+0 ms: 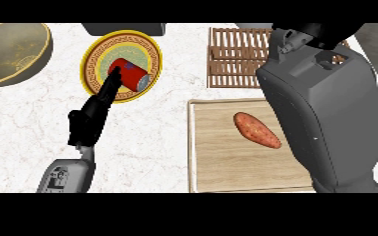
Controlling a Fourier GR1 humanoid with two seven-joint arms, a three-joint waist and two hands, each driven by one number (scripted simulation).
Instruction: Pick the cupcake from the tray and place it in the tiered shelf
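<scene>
Head view: no cupcake shows on the tray (214, 180), so it may be carried. Right hand (299, 36) reaches over the tiered shelf (232, 55); its fingers are hidden. Left hand (92, 117) reaches over the plate, fingers at the red can.

Two boxy grey forearms with moulded panels, each ending in a black hand with slim fingers (112, 82)

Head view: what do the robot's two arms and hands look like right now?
Both forearms are grey, boxy shells with rounded edges. The left hand is black with slim fingers; its forearm bears dark cut-out markings near the bottom edge. The right forearm looks much bulkier, and the right hand is black.
</scene>
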